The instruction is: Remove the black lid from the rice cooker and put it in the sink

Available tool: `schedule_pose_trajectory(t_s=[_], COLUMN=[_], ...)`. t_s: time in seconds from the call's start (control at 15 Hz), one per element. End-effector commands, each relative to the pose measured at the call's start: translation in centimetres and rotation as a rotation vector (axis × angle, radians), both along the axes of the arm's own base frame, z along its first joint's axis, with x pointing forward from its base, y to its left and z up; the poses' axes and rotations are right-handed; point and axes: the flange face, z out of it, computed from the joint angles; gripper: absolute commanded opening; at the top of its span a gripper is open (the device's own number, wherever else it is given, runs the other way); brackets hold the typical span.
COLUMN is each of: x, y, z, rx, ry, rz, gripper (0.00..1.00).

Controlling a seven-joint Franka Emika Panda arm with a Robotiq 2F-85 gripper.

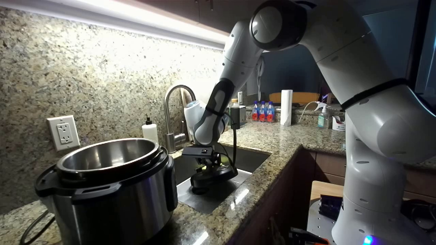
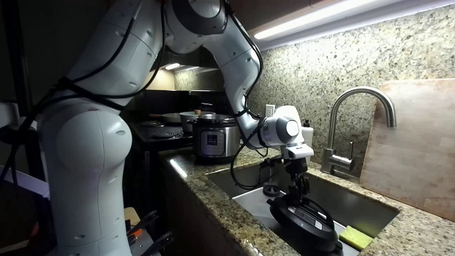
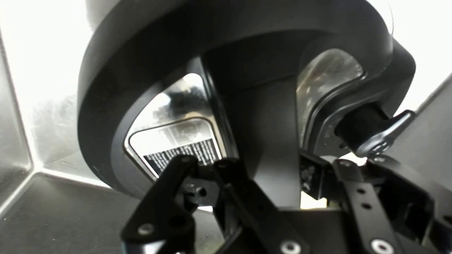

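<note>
The black lid point(image 2: 311, 233) is inside the steel sink point(image 2: 350, 206), tilted, its handle side facing my gripper; it also shows in an exterior view point(image 1: 213, 177). Whether its lower edge touches the sink floor cannot be told. My gripper point(image 2: 299, 192) points down over the lid. In the wrist view the lid point(image 3: 247, 67) fills the middle, and the fingers of my gripper point(image 3: 266, 174) stand on both sides of its raised handle, closed on it. The rice cooker point(image 1: 115, 207) stands lidless on the counter beside the sink, its steel inner pot point(image 1: 109, 153) open; the cooker shows in both exterior views point(image 2: 216, 140).
A curved faucet point(image 2: 334, 121) stands behind the sink, with a soap bottle point(image 2: 308, 134) and a leaning cutting board point(image 2: 412, 142). A yellow-green sponge point(image 2: 355, 237) and a round black drain piece point(image 2: 271, 191) lie in the sink. The granite counter edge point(image 2: 231, 213) runs along the front.
</note>
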Motion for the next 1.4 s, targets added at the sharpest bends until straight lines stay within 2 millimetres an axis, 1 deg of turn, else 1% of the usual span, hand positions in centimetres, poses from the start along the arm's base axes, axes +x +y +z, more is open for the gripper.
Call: schedule_pose_trajectory(t_s=[0.0, 0.13, 0.33, 0.4, 0.47, 0.73, 0.93, 1.13, 1.27, 1.33], x=[0.0, 0.0, -0.1, -0.2, -0.3, -0.6, -0.8, -0.9, -1.1, -1.1], y=[0.0, 0.0, 0.0, 0.1, 0.0, 0.4, 0.4, 0.3, 0.2, 0.2], z=[0.0, -0.1, -0.2, -0.3, -0.4, -0.9, -0.4, 0.4, 1.1, 1.6], rx=[0.000, 0.000, 0.002, 0.007, 0.005, 0.004, 0.018, 0.027, 0.040, 0.044], ry=[0.001, 0.002, 0.008, 0.018, 0.025, 0.049, 0.062, 0.066, 0.069, 0.068], rz=[0.000, 0.000, 0.003, 0.005, 0.002, 0.019, 0.041, 0.067, 0.091, 0.100], gripper=[0.07, 0.07, 0.04, 0.30, 0.31, 0.56, 0.74, 0.95, 1.00, 1.00])
